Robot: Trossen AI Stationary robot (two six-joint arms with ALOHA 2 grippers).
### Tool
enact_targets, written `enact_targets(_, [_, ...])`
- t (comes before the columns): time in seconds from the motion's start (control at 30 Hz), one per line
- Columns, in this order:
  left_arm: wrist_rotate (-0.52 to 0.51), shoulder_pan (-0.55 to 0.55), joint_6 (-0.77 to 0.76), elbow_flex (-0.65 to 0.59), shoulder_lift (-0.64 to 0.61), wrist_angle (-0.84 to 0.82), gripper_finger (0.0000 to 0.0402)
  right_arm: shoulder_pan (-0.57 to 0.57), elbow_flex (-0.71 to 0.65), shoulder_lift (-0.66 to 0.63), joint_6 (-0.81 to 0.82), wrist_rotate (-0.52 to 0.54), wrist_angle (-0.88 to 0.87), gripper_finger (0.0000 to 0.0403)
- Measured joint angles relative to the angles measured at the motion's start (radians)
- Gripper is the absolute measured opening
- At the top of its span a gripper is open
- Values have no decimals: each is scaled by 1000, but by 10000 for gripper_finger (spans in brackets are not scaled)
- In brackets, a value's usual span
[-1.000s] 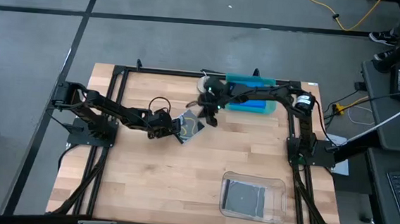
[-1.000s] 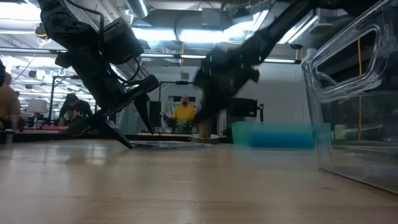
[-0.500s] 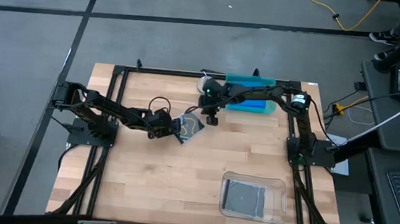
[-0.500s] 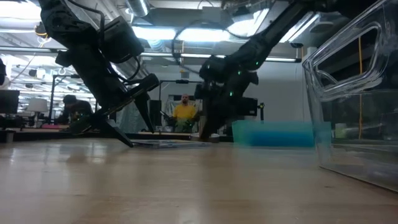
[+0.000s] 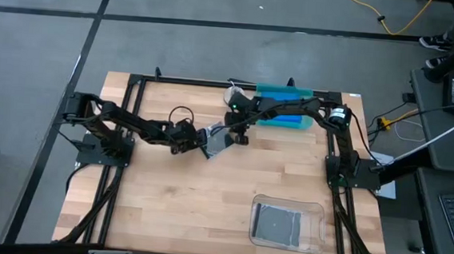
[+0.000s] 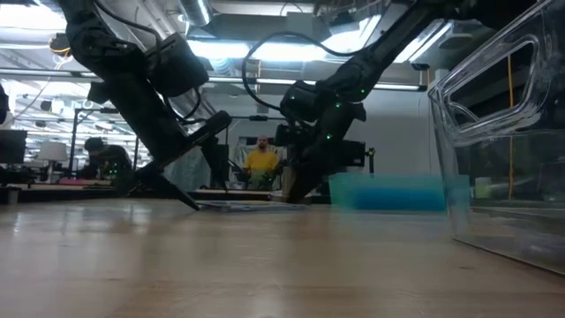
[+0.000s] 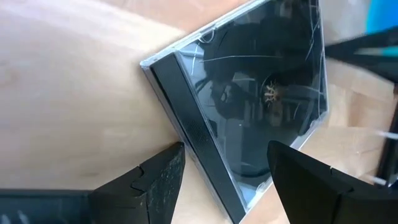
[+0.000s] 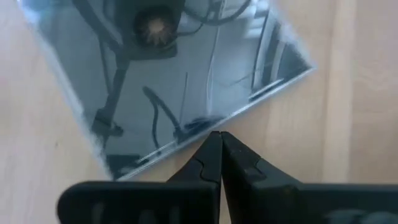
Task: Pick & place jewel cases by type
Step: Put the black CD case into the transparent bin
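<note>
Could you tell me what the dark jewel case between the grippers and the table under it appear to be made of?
The dark jewel case looks like hard clear plastic over a black inner tray: its glossy lid shows fine scratches and mirrors the arm above. The table appears to be light wood, probably butcher-block, judging by its visible grain and joined strips, with a matte finish.

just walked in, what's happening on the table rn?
Both arms are at one dark jewel case lying flat mid-table. The left end effector is open, its fingers either side of the case's near corner. The right end effector is shut, its tip at the case's opposite edge. A blue case sits in the teal tray at the back, and another dark case already lies in the clear tray at the front right.
</note>
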Motion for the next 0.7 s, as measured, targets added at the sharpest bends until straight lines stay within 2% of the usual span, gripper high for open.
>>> enact_targets(0.1, [-5,9,8,0,2,9,230,0,40,0,-44,6,-101,8])
enact_targets(0.27, [-5,18,28,-1,3,16,230,-1,64,12,-55,0,-157,9])
enact_targets(0.7, [-41,27,51,-4,7,42,230,5,66,11,-53,0,-147,9])
